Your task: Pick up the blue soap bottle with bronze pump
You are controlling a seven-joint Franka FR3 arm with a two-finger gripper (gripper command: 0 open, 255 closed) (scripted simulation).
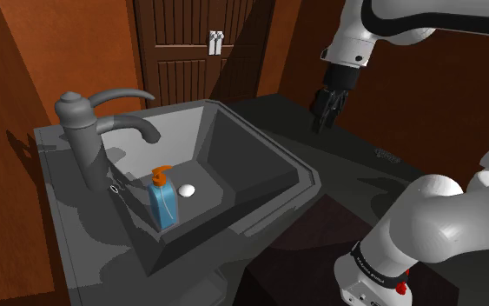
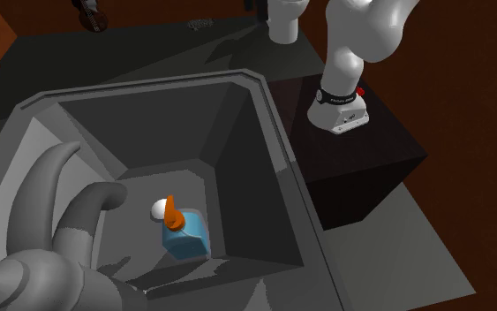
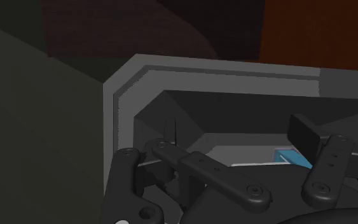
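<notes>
The blue soap bottle [image 1: 162, 202] with an orange-bronze pump [image 1: 161, 173] stands upright on the floor of the dark grey sink [image 1: 260, 143], close to the wall below the faucet. In the second exterior view the bottle [image 2: 187, 237] stands at the basin's near side, its pump [image 2: 173, 214] on top. My black gripper [image 1: 323, 122] hangs high above the counter beyond the sink's far corner, well away from the bottle. In the wrist view the gripper [image 3: 238, 130] is open with nothing between its fingers, and a sliver of the blue bottle [image 3: 293, 158] shows past one finger [image 3: 304, 133].
A large grey faucet [image 1: 95, 130] arches over the basin near the bottle. A small white oval [image 1: 186, 189] lies on the sink floor beside the bottle. A dark wooden door [image 1: 215, 41] and brown walls stand behind. My base sits on a dark stand [image 2: 361, 159].
</notes>
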